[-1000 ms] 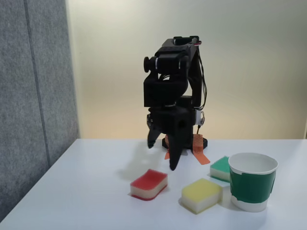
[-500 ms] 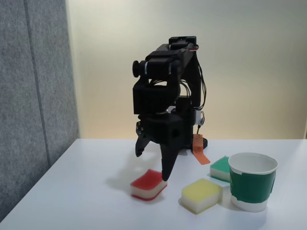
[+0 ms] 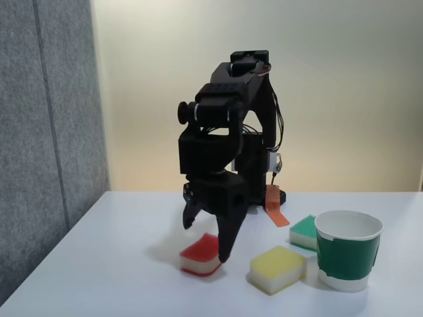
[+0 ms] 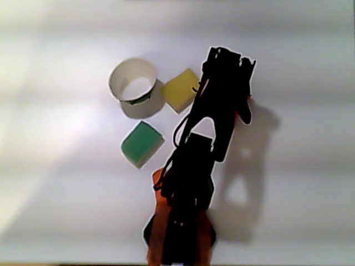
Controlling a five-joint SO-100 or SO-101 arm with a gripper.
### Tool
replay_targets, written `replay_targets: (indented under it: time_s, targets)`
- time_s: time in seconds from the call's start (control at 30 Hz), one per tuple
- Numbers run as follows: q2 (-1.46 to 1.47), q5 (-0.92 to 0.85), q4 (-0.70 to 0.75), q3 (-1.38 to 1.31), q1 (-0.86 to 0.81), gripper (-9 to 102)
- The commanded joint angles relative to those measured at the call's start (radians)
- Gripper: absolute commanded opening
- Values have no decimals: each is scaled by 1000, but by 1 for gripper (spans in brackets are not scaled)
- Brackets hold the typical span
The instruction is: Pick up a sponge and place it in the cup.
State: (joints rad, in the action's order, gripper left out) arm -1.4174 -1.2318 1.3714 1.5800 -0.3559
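Fixed view: gripper (image 3: 206, 243) spread wide, straddling the sponge (image 3: 199, 253), one finger (image 3: 225, 247) at its right end, contact uncertain; cup (image 3: 347, 258) stood well right. Other view: arm overlay the sponge; cup (image 4: 123, 75) upright.

A yellow-topped sponge (image 3: 277, 268) lies on the white table (image 3: 119, 264) in the fixed view, near the front and right of centre. A green-topped sponge (image 3: 303, 232) sits just behind it, farther right. A strip of orange tape (image 3: 275, 207) lies farther back. A grey fabric panel (image 3: 46, 132) stands at the left, a pale wall (image 3: 344, 92) behind. In the other view, the yellow-topped sponge (image 4: 178, 90) and green-topped sponge (image 4: 142, 143) lie apart.
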Motion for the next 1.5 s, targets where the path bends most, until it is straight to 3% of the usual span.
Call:
replay_targets:
  time_s: [0.0,0.37,0.5,0.67,0.93,1.47]
  targets:
    - [-12,-21,-3,9,-17,42]
    - [-18,-20,-72,57,-14,38]
    - [-74,8,-109,118,-11,26]
    - [-152,57,-158,235,-8,1]
    - [-230,86,-173,302,-9,0]
    - [-235,183,390,-261,20,0]
